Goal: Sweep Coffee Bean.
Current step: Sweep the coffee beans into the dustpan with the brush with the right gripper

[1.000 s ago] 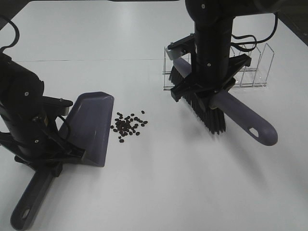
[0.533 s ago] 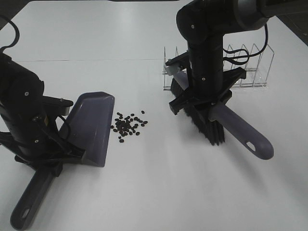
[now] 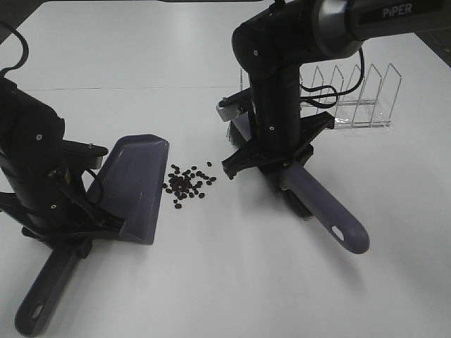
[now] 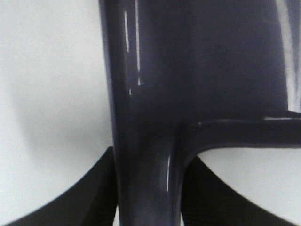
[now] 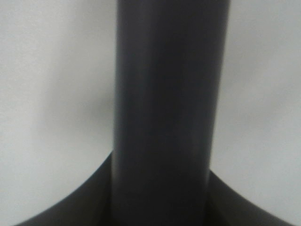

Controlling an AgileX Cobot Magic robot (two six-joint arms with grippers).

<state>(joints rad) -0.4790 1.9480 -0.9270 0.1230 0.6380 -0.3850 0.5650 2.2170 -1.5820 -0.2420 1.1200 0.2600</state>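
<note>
The coffee bean pile [image 3: 187, 182] lies loose on the white table, just right of the purple-grey dustpan [image 3: 134, 183]. My left gripper [image 3: 79, 232] is shut on the dustpan's handle, which fills the left wrist view [image 4: 146, 141] between dark fingers [image 4: 89, 202]. My right gripper [image 3: 271, 160] is shut on the brush handle [image 3: 325, 210], a short way right of the beans. The arm hides most of the black bristles. In the right wrist view the brush handle [image 5: 164, 117] runs straight out from the jaws.
A wire rack [image 3: 361, 98] stands behind the right arm at the back right. The dustpan's handle end [image 3: 32, 313] reaches toward the table's front left edge.
My right arm has carried the brush left, toward the beans, and away from the rack. The dustpan, the beans and my left arm have stayed put.
</note>
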